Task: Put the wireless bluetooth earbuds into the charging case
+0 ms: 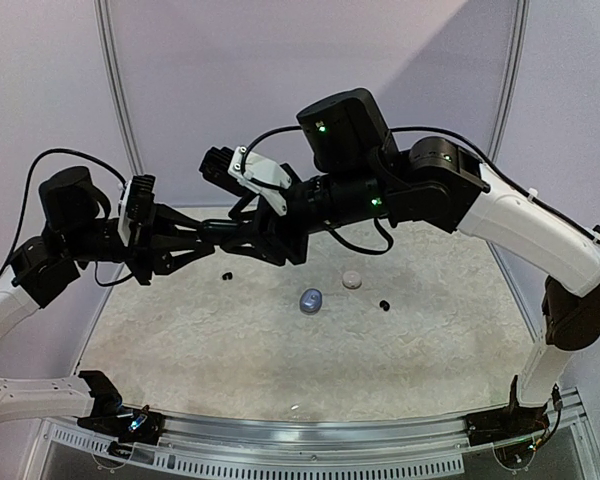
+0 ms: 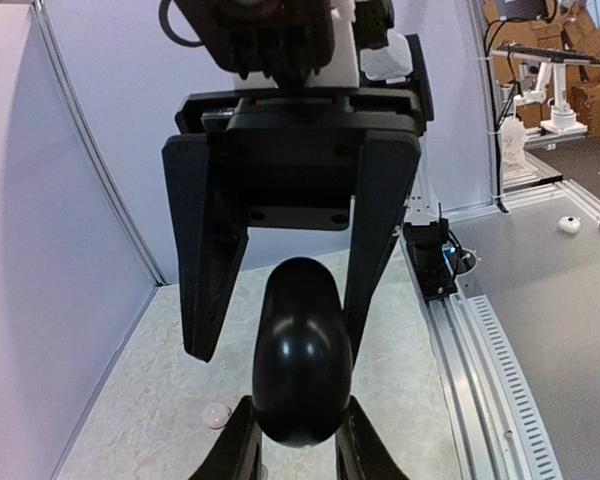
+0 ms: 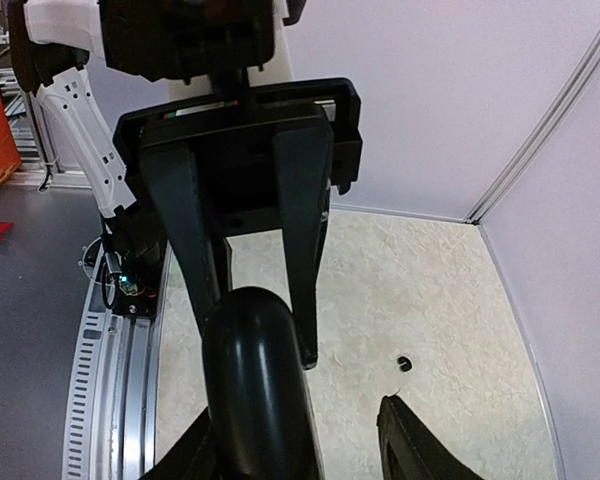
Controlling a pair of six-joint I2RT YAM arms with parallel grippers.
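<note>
Both arms meet in mid-air above the table's middle. My left gripper [image 2: 298, 412] is shut on a glossy black charging case [image 2: 300, 360], which stands up between its fingers. My right gripper [image 3: 290, 420] reaches in from the opposite side and straddles the same black case [image 3: 255, 385]. It is open: one finger lies against the case and the other finger [image 3: 420, 440] stands well apart. On the table lie two black earbuds, one at the left [image 1: 226, 276] and one at the right [image 1: 384, 304]. The left one also shows in the right wrist view.
A silvery-blue oval case [image 1: 311, 300] and a small pale round thing [image 1: 352, 279] lie on the white mat below the grippers. A metal rail [image 1: 310, 430] runs along the near edge. Lilac walls close in the back and sides.
</note>
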